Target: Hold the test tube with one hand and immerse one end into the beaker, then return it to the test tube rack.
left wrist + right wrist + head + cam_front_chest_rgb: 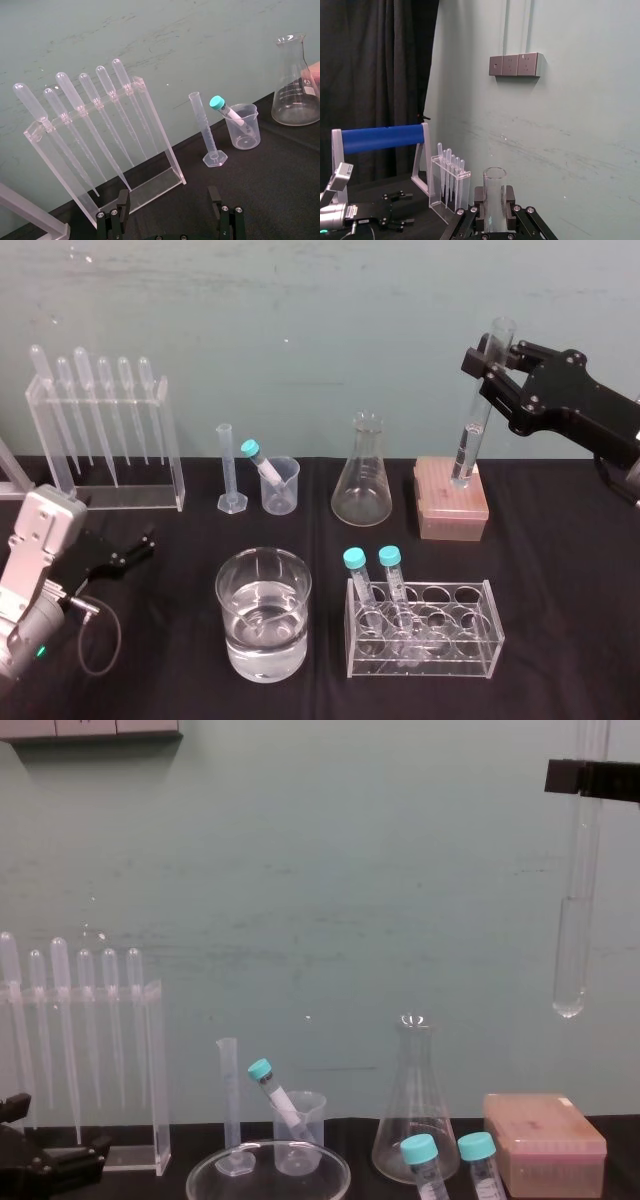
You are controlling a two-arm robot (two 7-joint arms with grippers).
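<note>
The test tube (470,440) hangs nearly upright from the right gripper (492,365), which is clamped near its open top, with its round end over the pink box (452,508). The beaker (262,655) stands well to that gripper's left and lower, past the conical flask (362,480) and test tube rack (440,662). A low sweep could clip them, or the smooth glass could slip. The left gripper (130,552) is held spread apart above the table.

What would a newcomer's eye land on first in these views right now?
The right gripper, raised at the far right, is shut on the tall test tube, which hangs upright high above the pink box. Next comes the wide beaker of water at the front centre, with the clear rack holding two teal-capped tubes beside it. The left gripper is held open, low at the near left.
</note>
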